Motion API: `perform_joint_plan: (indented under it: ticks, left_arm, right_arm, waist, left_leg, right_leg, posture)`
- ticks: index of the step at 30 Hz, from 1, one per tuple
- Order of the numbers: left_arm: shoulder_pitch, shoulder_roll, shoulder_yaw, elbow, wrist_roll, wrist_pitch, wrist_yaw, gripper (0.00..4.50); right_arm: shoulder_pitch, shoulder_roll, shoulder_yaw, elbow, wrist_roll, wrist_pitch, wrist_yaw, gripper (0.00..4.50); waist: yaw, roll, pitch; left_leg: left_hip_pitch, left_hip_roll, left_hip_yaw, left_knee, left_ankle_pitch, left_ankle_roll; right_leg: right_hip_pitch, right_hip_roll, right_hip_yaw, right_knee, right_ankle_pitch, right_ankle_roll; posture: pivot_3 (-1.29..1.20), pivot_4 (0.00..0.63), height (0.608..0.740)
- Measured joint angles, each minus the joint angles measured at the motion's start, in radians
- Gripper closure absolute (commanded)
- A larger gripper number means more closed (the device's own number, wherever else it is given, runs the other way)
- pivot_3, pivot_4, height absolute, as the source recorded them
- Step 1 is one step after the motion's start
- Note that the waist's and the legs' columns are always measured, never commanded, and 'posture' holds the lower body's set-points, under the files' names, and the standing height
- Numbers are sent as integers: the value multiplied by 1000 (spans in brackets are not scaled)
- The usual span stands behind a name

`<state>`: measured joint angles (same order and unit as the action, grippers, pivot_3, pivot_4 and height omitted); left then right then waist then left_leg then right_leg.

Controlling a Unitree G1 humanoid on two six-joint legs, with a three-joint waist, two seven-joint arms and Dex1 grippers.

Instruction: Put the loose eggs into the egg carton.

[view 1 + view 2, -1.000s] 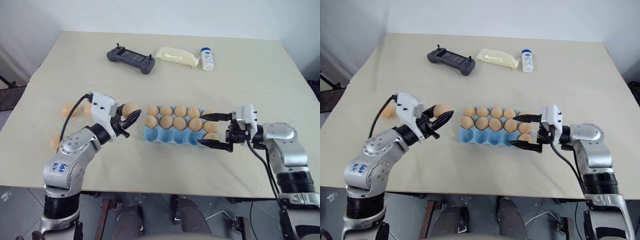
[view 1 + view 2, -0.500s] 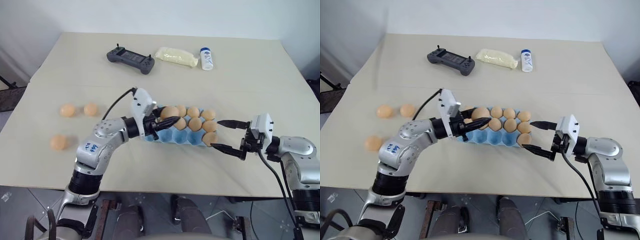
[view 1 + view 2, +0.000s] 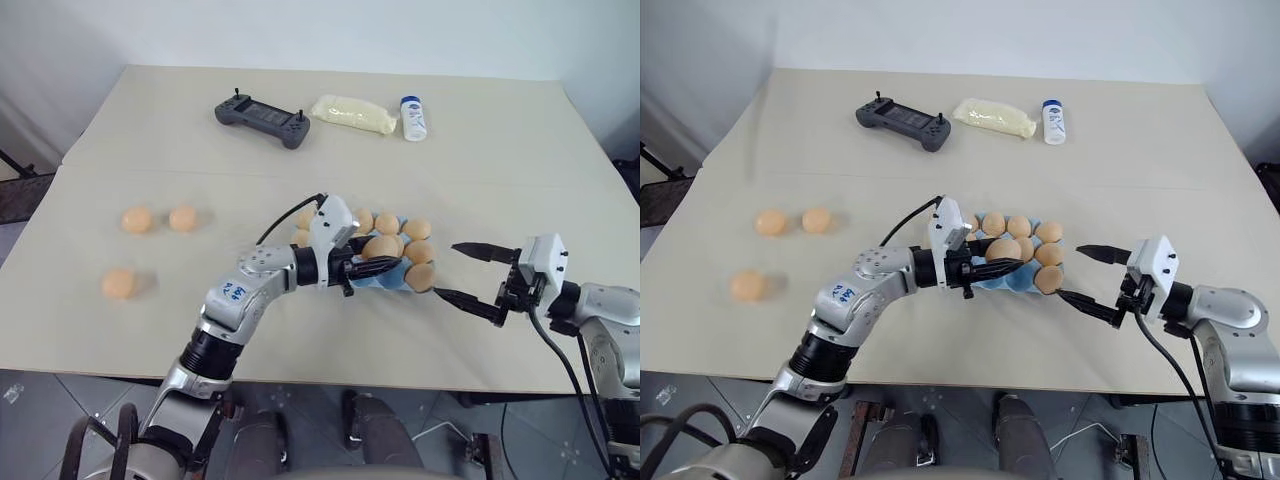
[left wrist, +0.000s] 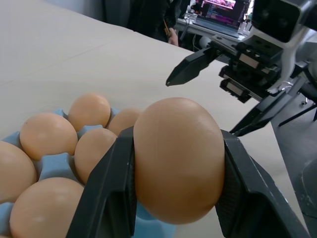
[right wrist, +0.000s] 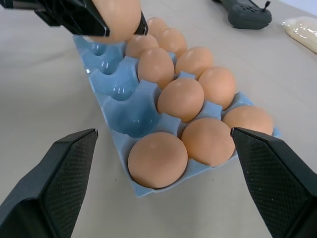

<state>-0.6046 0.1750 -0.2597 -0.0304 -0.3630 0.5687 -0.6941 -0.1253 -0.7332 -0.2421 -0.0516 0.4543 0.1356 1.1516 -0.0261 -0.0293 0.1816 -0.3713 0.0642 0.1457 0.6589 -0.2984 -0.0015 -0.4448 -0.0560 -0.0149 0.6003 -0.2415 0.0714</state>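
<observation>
My left gripper [image 3: 386, 252] is shut on a tan egg [image 4: 176, 148] and holds it just above the front row of the light blue egg carton [image 5: 115, 82]. That row has empty cups beside one egg; the other cups hold eggs. Three loose eggs lie on the table to the left: two side by side [image 3: 136, 219] [image 3: 183, 218] and one nearer the front [image 3: 118, 284]. My right gripper [image 3: 447, 269] is open, a short way right of the carton, touching nothing.
A dark grey controller [image 3: 262, 118], a pale yellow bag [image 3: 353, 113] and a small white bottle [image 3: 413, 117] lie along the back of the beige table [image 3: 500, 180]. Both arms reach in across the front table edge.
My left gripper carried its egg rightwards from beside the carton's left end to above the carton. My right gripper drew back to the right, away from the carton.
</observation>
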Motion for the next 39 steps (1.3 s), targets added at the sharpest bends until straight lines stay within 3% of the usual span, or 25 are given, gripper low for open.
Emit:
perform_joint_plan:
  ticks: [19,28,39]
  left_arm:
    - [-102,-116,-5,286,96,-138,-40,2890]
    - [-118,-123,-5,289,97,-130,-70,21]
    - [-74,-71,15,198,117,-120,-38,21]
  right_arm:
    - [54,-9,-9,-74,17,41,-62,0]
    - [52,-9,-9,-79,17,42,-75,0]
    - [29,-9,-7,-78,16,45,-76,0]
  waist:
    - [0,-1,0]
    - [0,-1,1]
    - [0,-1,1]
  left_leg:
    - [-2,0,0,0,-1,2]
    - [-2,0,0,0,-1,2]
    - [-2,0,-1,0,-1,2]
  right_leg:
    - [0,0,-1,-4,1,1]
    - [0,0,-1,-4,1,2]
    - [0,0,-1,-3,1,2]
  posture:
    - [0,150,740]
    - [0,150,740]
    - [0,150,740]
